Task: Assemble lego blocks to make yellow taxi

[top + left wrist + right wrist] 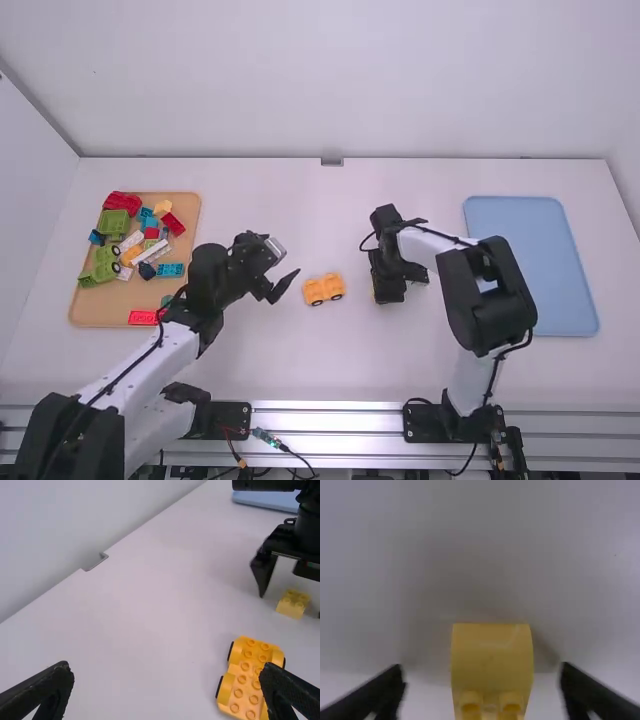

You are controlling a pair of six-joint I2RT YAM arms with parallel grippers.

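Left fingers (50, 689) spread wide, holding nothing, near the yellow wheeled base (324, 289) on the desk (280, 370). Right fingers (387, 687) stand open around a small yellow block (492, 657), ungripped. The taxi seems barely begun: its visible studs are bare, the body unbuilt. Left arm (160, 352) slants inward; right arm (485, 290) bends inward, wrist down.

Yellow wheeled base (324, 289) between left gripper (284, 287) and right gripper (389, 292)

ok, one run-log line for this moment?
right gripper: open over loose yellow brick | left gripper: open near yellow wheeled base | brick: not yet on base
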